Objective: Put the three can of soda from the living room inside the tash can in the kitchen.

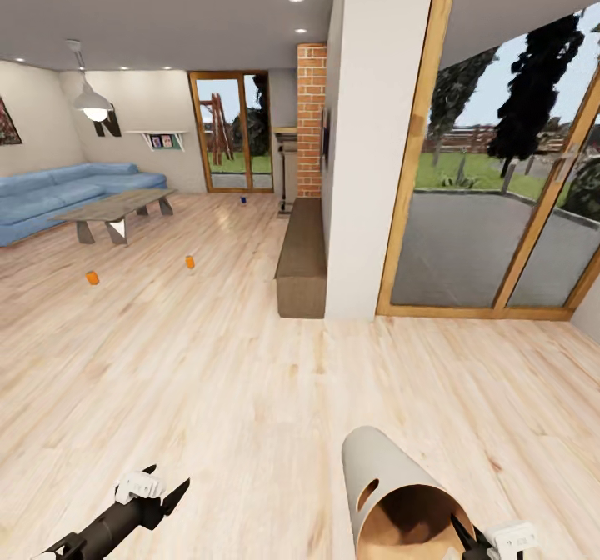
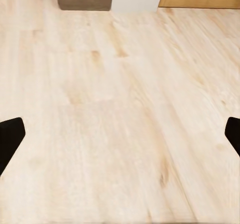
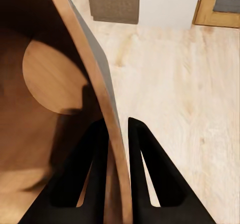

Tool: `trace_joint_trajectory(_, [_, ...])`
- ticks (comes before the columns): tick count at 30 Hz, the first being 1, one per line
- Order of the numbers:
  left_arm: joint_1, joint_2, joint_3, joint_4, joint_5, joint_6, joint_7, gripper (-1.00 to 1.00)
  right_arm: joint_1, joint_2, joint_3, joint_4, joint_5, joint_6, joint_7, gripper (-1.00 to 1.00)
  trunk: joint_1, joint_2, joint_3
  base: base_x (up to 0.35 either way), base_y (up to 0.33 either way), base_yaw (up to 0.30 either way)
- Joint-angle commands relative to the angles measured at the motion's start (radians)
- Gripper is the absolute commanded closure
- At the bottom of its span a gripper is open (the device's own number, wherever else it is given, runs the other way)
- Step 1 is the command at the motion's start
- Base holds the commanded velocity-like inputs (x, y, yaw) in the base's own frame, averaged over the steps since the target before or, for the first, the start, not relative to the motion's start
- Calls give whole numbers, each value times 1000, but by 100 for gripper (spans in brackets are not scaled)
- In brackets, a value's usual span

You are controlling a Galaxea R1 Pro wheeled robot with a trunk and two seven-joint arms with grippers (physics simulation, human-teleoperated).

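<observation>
From my head camera, my right gripper (image 1: 468,542) carries the tash can (image 1: 392,493) tipped over, mouth toward me; two orange cans (image 1: 190,262) and a blue one (image 1: 242,201) sit far off on the living-room floor. My left gripper (image 1: 162,485) hangs empty. The left wrist view shows its fingers spread wide over bare planks (image 2: 120,109). The right wrist view shows my fingers (image 3: 150,174) pinching just the thin rim (image 3: 107,114), pale grey outside, brown inside. It could twist loose, I reckon.
</observation>
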Motion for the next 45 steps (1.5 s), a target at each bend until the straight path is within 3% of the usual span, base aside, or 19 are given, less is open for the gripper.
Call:
trace_joint_trajectory(1, [0,0,0,0,0,0,0,-100,0,0,0,-2,-9,1,9,100,0,0,0,0,271,242])
trace_joint_trajectory(27, [0,0,0,0,0,-8,0,-100,0,0,13,5,-9,1,9,100,0,0,7,0,198,239])
trace_joint_trajectory(45, [0,0,0,0,0,-13,0,-100,0,-1,26,12,-9,1,9,100,0,0,26,0,27,195])
